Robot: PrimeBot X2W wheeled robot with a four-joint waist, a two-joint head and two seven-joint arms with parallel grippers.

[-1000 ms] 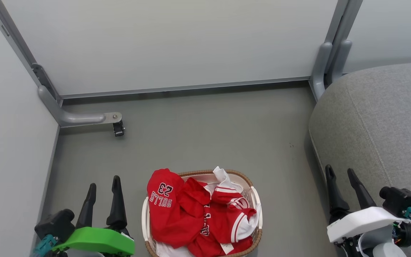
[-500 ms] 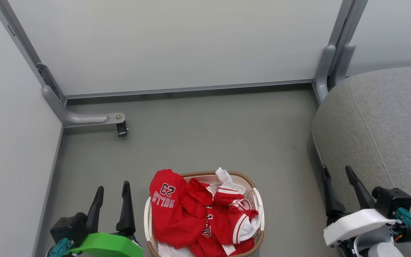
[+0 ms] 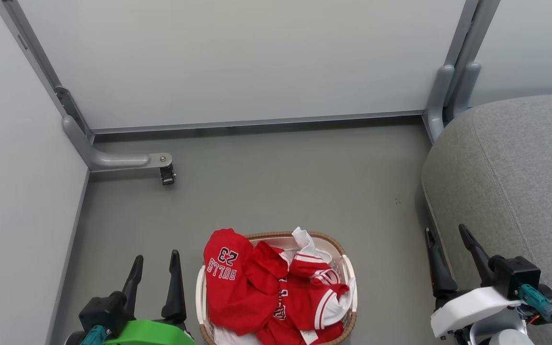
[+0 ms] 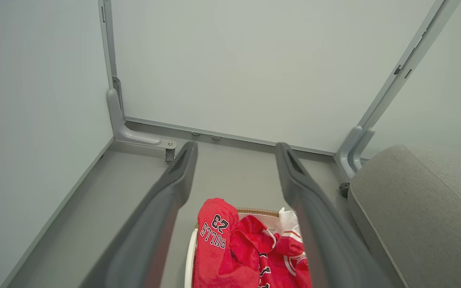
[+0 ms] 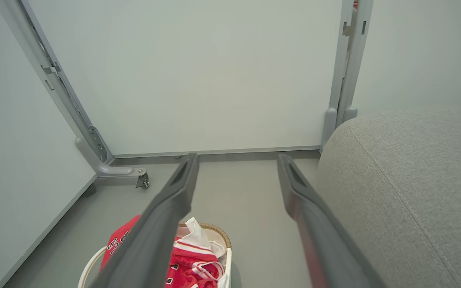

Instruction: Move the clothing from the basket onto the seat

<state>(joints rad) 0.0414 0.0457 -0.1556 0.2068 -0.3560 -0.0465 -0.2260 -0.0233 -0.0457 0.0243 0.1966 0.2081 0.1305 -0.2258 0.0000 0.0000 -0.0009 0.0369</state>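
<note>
Red clothing w/ white trim; white basket, brown rim; grey seat.

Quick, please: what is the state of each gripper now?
Left gripper: jaws open, holding nothing.
Right gripper: jaws open, holding nothing.

The right gripper holds its jaws wide apart, empty. One finger partly hides the basket — red clothing is heaped inside it. The grey seat sits right of the basket, apart from it.
</note>
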